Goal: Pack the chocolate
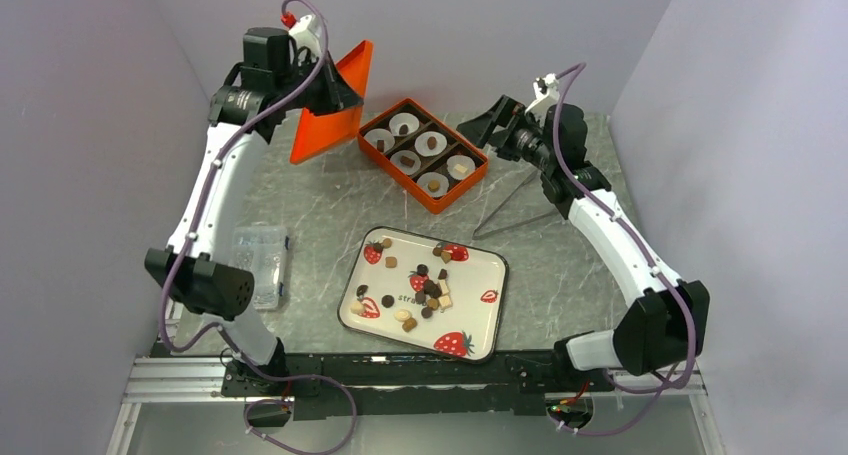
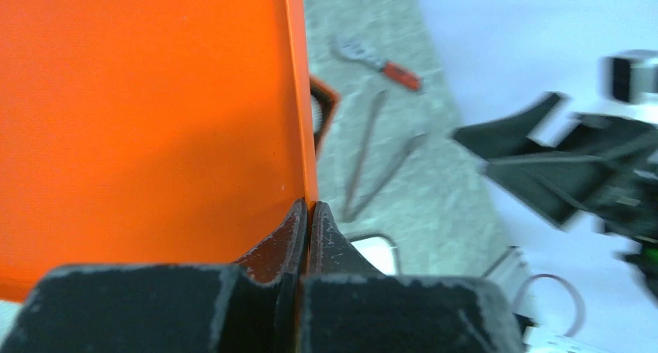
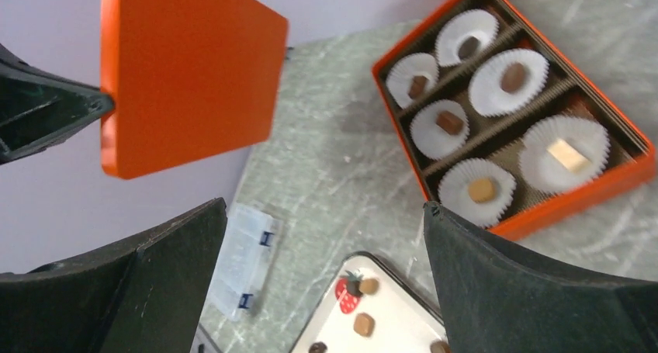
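Observation:
Loose chocolate (image 1: pixel 430 290) pieces, dark, light brown and cream, lie scattered on a white strawberry-print tray (image 1: pixel 475 275). Behind it stands an open orange box (image 1: pixel 395 175) with six white paper cups, each holding one chocolate (image 3: pixel 481 188). My left gripper (image 1: pixel 350 100) is shut on the edge of the orange lid (image 1: pixel 325 125) and holds it tilted in the air, left of the box. The left wrist view shows the fingers (image 2: pixel 309 209) pinched on the lid (image 2: pixel 147 120). My right gripper (image 3: pixel 324 205) hangs open and empty above the table, right of the box.
Metal tongs (image 1: pixel 510 207) lie on the marble table right of the box. A red-handled tool (image 2: pixel 380 62) lies further back. A clear plastic case (image 1: pixel 260 265) sits left of the tray, by the left arm. Grey walls close in on both sides.

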You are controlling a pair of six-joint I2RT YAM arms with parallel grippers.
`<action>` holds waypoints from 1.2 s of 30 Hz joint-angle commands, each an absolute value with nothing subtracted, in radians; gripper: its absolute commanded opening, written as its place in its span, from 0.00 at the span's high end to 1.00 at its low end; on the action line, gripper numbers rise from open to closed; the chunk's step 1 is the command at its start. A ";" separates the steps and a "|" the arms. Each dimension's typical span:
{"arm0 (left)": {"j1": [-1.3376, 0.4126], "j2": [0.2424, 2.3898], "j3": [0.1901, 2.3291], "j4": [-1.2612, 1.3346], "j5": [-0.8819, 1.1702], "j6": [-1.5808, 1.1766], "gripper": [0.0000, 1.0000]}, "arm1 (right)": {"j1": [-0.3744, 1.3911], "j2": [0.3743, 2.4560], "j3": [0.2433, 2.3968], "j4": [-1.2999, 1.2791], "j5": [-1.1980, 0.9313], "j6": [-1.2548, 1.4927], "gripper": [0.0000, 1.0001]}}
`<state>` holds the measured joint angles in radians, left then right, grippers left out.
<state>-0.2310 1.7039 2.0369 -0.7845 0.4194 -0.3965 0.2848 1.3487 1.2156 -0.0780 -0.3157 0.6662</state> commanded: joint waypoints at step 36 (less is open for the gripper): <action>-0.444 1.757 2.231 0.377 0.750 -1.571 1.00 | 0.238 2.114 1.471 1.622 -0.543 1.774 0.00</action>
